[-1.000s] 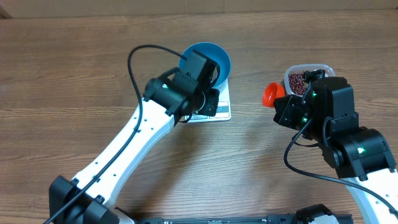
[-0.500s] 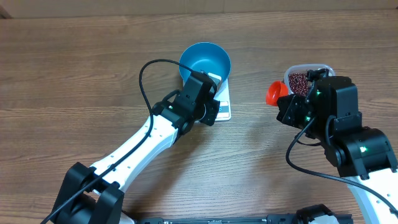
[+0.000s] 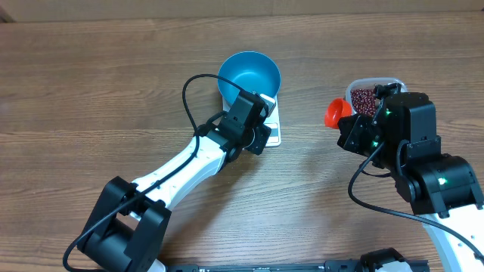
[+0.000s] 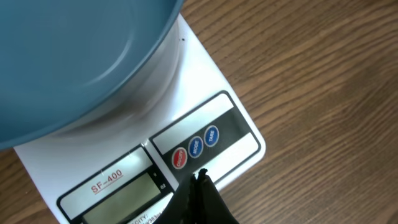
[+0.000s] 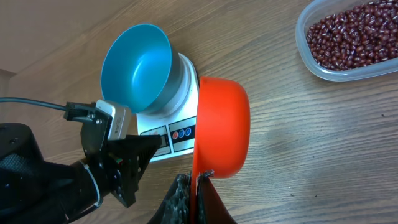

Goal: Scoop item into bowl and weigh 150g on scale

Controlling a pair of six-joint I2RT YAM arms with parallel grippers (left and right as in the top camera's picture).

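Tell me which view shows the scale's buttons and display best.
Left wrist: the scale sits close up, its three buttons and display large and sharp. Overhead, the left arm and blue bowl cover most of it. The right wrist view shows it small, buttons as dots beside the orange scoop.

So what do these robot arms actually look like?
The left arm and right arm have white links and chunky black joints, each trailing a thin black cable. Left gripper and right gripper are black. Green lights dot the right arm.
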